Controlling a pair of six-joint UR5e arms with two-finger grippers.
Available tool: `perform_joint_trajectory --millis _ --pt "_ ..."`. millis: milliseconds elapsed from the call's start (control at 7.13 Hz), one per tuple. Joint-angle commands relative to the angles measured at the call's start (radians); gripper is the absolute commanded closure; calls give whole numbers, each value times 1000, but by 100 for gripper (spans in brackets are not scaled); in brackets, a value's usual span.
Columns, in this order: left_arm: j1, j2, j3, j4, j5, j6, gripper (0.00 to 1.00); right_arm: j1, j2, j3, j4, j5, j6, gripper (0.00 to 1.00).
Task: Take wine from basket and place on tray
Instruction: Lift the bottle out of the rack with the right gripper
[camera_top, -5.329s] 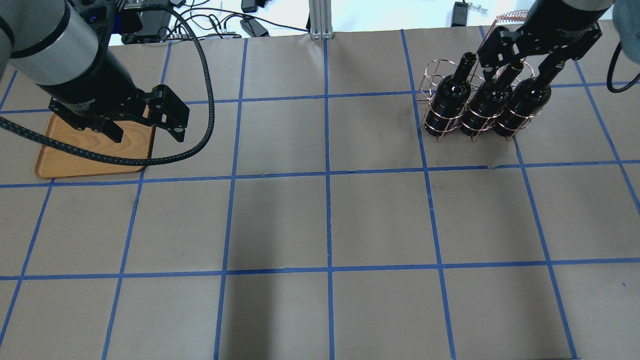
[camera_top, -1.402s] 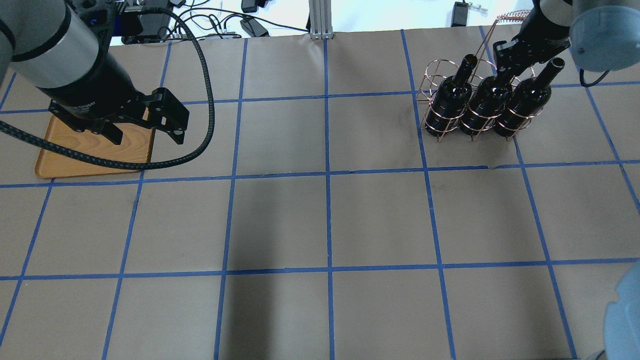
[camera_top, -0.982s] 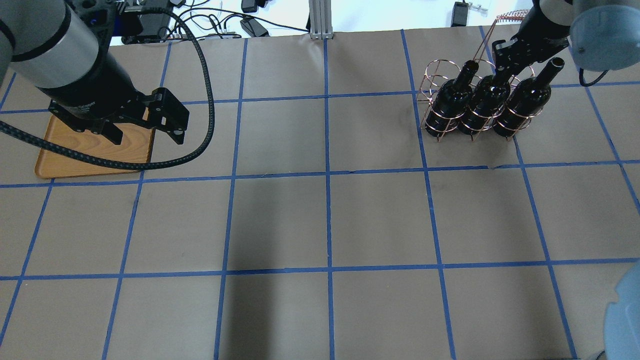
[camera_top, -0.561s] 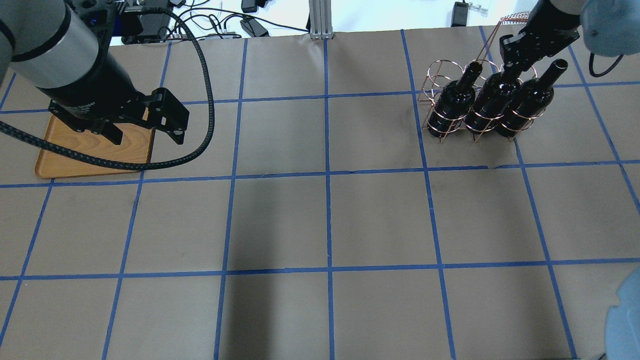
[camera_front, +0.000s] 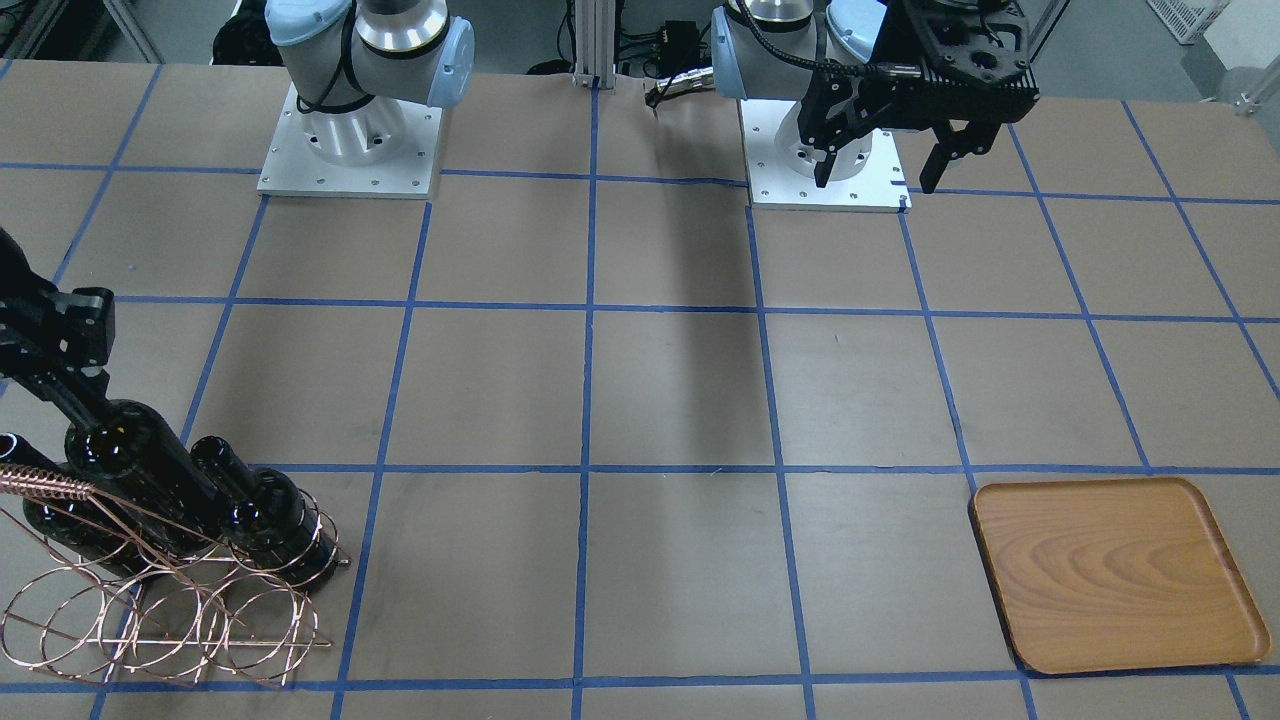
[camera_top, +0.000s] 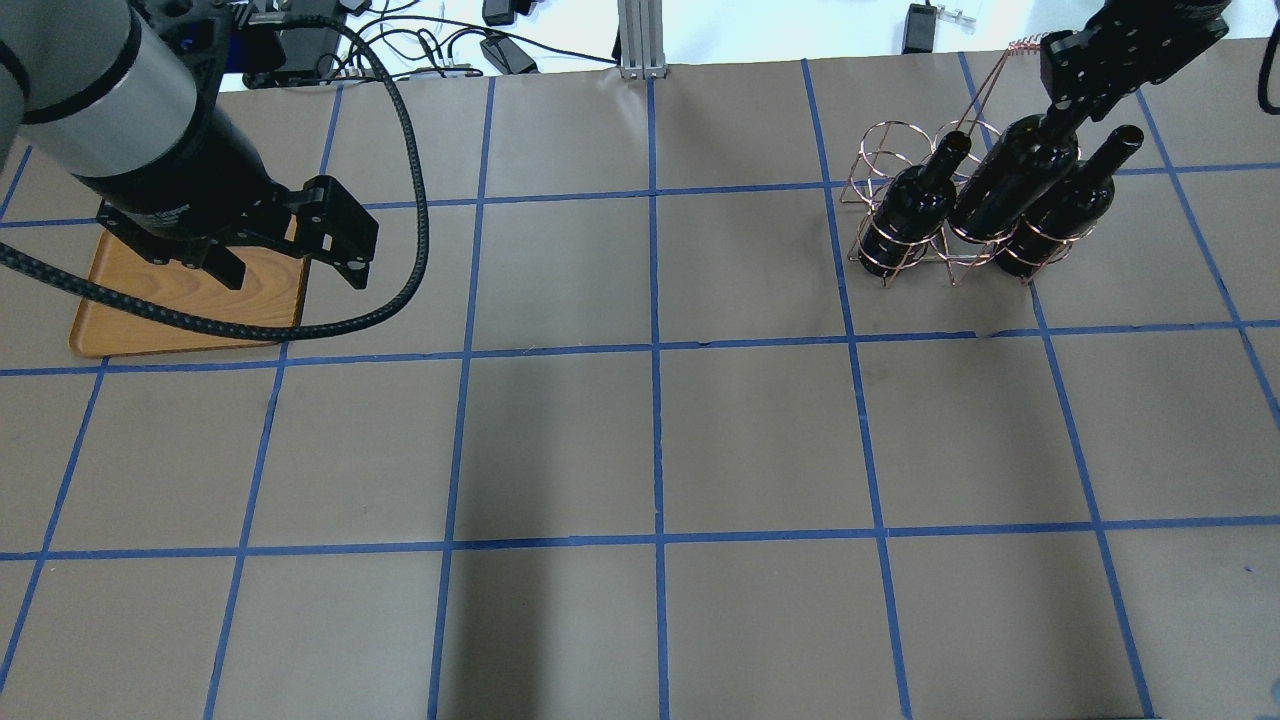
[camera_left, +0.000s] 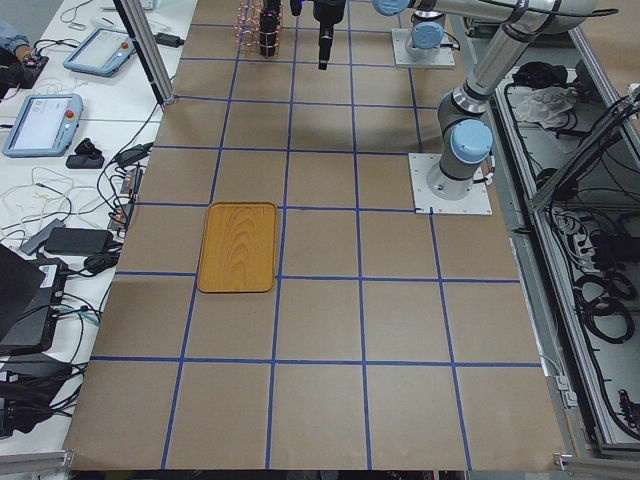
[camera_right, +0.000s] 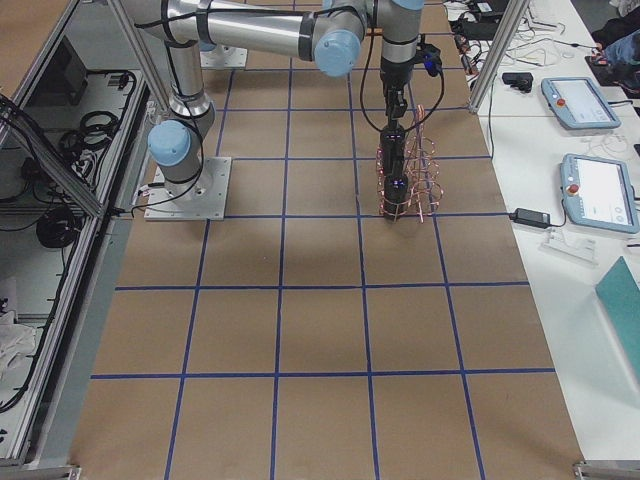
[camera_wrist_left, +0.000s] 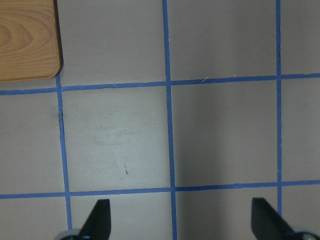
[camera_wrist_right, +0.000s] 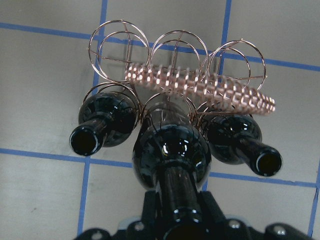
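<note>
My right gripper (camera_top: 1062, 112) is shut on the neck of the middle wine bottle (camera_top: 1015, 180) and holds it tilted, raised partly out of the copper wire basket (camera_top: 905, 140). Two more dark bottles (camera_top: 905, 205) (camera_top: 1065, 215) stand in the basket on either side. The right wrist view shows the held bottle (camera_wrist_right: 170, 155) below the coil handle (camera_wrist_right: 200, 85). The wooden tray (camera_top: 190, 300) lies at the far left and holds nothing. My left gripper (camera_top: 290, 255) hangs open and empty over bare table, clear of the tray.
The back row of basket loops (camera_wrist_right: 175, 50) holds nothing. The table is brown paper with a blue tape grid (camera_top: 655, 350). Cables and power bricks (camera_top: 500, 50) lie beyond the far edge. The arm bases (camera_front: 350, 150) stand on the robot's side.
My right gripper has closed on the middle bottle's neck and lifted it up and to the right, so it now stands higher than its neighbours. The basket rocked slightly. The left arm has not moved.
</note>
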Motion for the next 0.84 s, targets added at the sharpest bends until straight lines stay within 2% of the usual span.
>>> perform_joint_trajectory --millis 0,280,701 --pt "0 0 0 0 0 0 0 14 -97 -4 125 1 13 100" --pt "0 0 0 0 0 0 0 57 -116 -14 177 10 104 100" --pt "2 0 0 0 0 0 0 264 -48 -12 125 15 448 100"
